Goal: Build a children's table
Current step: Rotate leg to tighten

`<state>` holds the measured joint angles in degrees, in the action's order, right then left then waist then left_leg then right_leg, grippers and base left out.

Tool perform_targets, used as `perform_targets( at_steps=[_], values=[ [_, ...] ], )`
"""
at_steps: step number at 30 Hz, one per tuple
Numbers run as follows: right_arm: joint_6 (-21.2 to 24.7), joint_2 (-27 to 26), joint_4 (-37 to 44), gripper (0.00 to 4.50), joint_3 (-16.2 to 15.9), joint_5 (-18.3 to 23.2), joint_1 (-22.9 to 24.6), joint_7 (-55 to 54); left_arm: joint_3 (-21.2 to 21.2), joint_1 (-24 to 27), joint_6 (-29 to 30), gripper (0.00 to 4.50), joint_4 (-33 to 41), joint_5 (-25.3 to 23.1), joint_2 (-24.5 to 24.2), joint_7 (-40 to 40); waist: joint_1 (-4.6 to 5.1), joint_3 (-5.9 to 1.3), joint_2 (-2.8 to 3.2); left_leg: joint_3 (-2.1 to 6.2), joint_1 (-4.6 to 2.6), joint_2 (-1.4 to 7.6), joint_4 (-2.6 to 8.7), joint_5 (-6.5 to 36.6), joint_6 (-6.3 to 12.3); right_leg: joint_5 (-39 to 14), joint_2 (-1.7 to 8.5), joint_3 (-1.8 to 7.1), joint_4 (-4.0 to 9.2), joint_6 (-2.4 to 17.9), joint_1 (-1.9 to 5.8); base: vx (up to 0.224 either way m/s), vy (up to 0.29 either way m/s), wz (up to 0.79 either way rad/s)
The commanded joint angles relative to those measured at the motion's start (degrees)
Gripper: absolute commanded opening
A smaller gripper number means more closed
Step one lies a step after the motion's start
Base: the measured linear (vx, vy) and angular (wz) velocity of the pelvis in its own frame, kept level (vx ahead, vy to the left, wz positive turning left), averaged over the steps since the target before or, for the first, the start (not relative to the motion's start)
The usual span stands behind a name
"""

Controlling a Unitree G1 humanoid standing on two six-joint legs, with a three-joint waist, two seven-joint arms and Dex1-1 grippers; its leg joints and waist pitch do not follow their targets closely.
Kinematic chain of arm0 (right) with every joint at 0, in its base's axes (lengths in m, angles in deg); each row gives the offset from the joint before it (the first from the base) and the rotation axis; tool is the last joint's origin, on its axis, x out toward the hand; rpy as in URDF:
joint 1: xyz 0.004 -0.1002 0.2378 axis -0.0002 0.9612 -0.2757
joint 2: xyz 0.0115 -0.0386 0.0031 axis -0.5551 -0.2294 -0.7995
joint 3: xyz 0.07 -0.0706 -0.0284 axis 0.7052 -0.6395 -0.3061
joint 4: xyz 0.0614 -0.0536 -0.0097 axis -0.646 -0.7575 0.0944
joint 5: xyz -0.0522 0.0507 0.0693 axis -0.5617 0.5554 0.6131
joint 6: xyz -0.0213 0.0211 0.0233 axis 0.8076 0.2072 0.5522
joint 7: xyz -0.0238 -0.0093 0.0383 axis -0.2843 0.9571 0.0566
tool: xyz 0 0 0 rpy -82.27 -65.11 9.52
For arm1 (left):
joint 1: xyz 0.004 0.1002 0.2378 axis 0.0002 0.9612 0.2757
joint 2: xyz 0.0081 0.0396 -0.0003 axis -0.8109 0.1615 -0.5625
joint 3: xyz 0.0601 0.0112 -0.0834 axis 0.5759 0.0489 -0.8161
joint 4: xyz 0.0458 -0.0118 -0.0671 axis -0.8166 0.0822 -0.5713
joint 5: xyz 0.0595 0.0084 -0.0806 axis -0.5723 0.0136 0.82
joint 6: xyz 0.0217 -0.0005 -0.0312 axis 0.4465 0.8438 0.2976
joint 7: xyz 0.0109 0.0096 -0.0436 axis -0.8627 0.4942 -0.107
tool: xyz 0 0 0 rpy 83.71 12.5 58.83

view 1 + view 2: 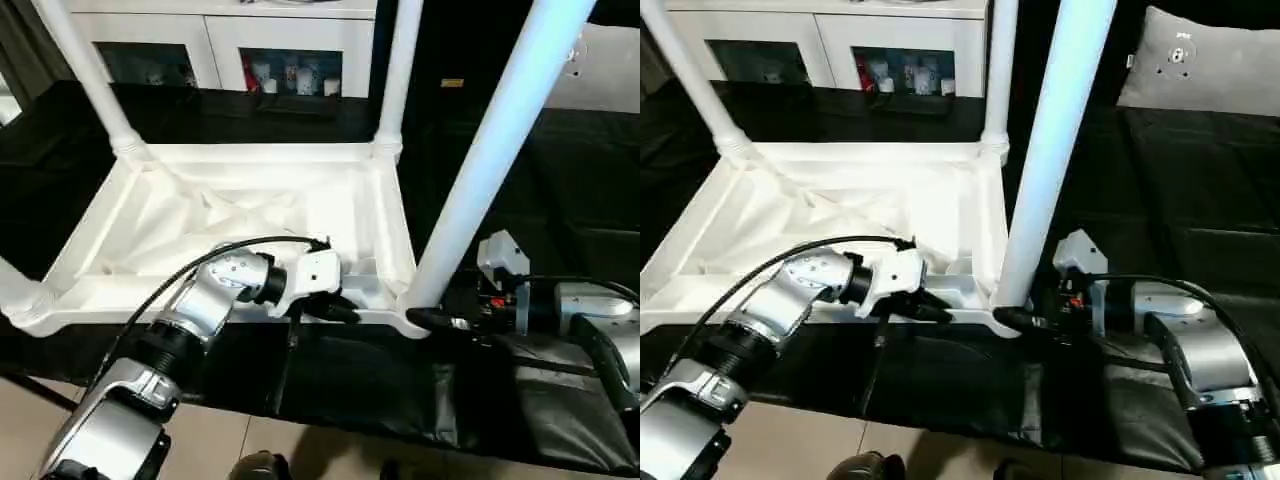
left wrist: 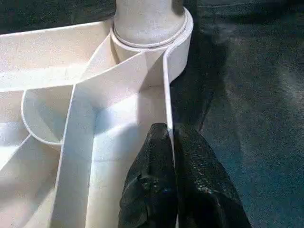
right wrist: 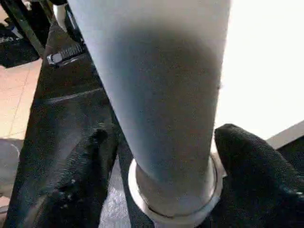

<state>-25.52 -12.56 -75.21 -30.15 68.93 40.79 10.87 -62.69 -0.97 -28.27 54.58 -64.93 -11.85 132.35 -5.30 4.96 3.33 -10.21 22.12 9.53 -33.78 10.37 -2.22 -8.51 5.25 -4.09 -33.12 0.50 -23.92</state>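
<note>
White plastic children's table [image 1: 250,215] lies upside down on the black-covered worktable [image 1: 560,190], ribbed underside up, w/ legs standing in the corner sockets. Left gripper [image 2: 172,156] is pinched tight on the thin near rim wall, 1 finger inside, 1 outside, close to the near-right corner socket [image 2: 183,38]. Right gripper [image 3: 159,156] straddles the base of the near-right leg [image 1: 495,150], fingers [image 3: 83,175] wide on either side, at the socket collar. White cabinet [image 1: 230,45] behind.
</note>
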Motion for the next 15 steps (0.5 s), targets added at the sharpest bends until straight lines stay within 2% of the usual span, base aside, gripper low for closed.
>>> perform_targets(
  at_steps=[1, 4, 7, 10, 15],
  values=[
    [-0.64, 0.61, -0.50, 3.27, -0.46, 0.37, -0.86, 0.72, 1.37, -0.48, -1.54, 0.00, 0.16, -0.22, -0.29, 1.83, 0.11, -4.04, -1.40, 0.95, -0.79, 3.60, 3.88, 10.80, 6.47, -17.10, 3.68, 2.48, 3.71, 13.34, 3.25, 0.000, 0.000, 0.00],
    [-1.43, 0.47, -1.71, 3.08, -0.46, 0.12, -1.15, 0.67, 1.45, -0.40, -1.57, 0.00, 0.36, 0.14, -0.49, 2.44, 0.13, -4.08, -1.47, 0.92, -0.72, 3.52, 3.76, 9.75, 6.81, -16.50, 3.70, 2.43, 3.61, 13.58, 3.23, 0.000, 0.000, 0.00],
    [-1.66, 0.21, -1.96, 2.68, -0.46, 0.30, -1.29, 0.83, 1.41, -0.28, -1.59, 0.00, 0.48, 0.15, -0.48, 2.78, 0.08, -4.15, -1.48, 0.90, -0.70, 3.54, 3.68, 8.89, 7.29, -15.35, 3.65, 2.40, 3.47, 13.83, 3.28, 0.000, 0.000, 0.00],
    [-1.79, -0.04, -1.85, 2.58, -0.53, 0.48, -1.28, 0.89, 1.46, -0.09, -1.59, 0.00, 0.67, 0.14, -0.53, 3.05, 0.09, -4.16, -1.42, 0.87, -0.66, 3.53, 3.62, 8.80, 7.68, -14.62, 3.58, 2.35, 3.41, 14.11, 3.27, 0.000, 0.000, 0.00],
    [-1.96, -0.22, -1.70, 2.06, -0.65, 0.70, -0.97, 1.10, 1.60, -0.02, -1.62, 0.00, 0.71, 0.21, -0.64, 3.08, 0.15, -4.05, -1.48, 0.91, -0.72, 3.54, 3.74, 9.68, 7.22, -16.71, 3.61, 2.36, 3.62, 13.59, 3.25, 0.000, 0.000, 0.00]
  ],
)
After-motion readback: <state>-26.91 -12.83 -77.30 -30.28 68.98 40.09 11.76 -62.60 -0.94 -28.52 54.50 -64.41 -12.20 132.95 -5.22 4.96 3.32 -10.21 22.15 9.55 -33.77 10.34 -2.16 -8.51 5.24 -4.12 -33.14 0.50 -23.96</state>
